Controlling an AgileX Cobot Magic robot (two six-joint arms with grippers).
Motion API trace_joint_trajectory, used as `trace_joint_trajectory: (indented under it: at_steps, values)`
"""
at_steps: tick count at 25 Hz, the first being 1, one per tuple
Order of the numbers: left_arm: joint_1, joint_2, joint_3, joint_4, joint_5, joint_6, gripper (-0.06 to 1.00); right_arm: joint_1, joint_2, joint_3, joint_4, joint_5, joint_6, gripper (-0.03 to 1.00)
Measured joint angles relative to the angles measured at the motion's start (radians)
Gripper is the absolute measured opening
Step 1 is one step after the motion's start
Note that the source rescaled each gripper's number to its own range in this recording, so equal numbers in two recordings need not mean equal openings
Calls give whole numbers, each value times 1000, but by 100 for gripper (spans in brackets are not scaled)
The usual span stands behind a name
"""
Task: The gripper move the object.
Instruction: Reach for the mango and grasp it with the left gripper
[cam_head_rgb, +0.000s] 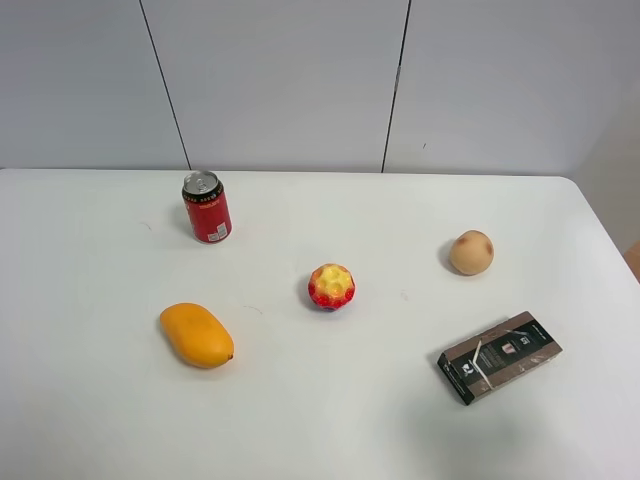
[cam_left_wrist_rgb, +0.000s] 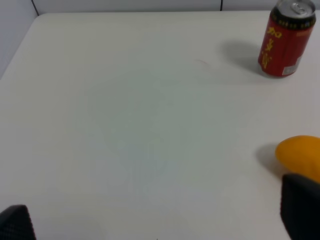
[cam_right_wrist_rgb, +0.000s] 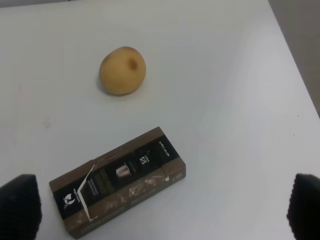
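Observation:
The orange-yellow mango (cam_head_rgb: 197, 335) lies on the white table at the front left. Part of it shows in the left wrist view (cam_left_wrist_rgb: 301, 154), just beyond one black fingertip (cam_left_wrist_rgb: 300, 209). The left gripper (cam_left_wrist_rgb: 157, 220) is open and empty, its fingertips wide apart at the picture's lower corners. The right gripper (cam_right_wrist_rgb: 165, 210) is open and empty too, hovering over a dark box (cam_right_wrist_rgb: 118, 180). Neither gripper nor arm shows in the exterior high view.
A red can (cam_head_rgb: 206, 207) stands at the back left, also in the left wrist view (cam_left_wrist_rgb: 285, 39). A bumpy red-yellow ball (cam_head_rgb: 331, 286) sits mid-table. A pale peach (cam_head_rgb: 471, 252) lies right, also in the right wrist view (cam_right_wrist_rgb: 122, 70). The dark box (cam_head_rgb: 499, 356) lies front right.

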Motion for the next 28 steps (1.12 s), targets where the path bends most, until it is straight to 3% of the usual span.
trace_joint_trajectory:
  at_steps: [23,26,28]
  values:
    - [0,0,0,0,0,0,100,0,0,0,0,0,0,100]
    - [0,2,0,0,0,-23,100,0,0,0,0,0,0,100]
    - [0,25,-2,-17,0,-89,100,0,0,0,0,0,0,100]
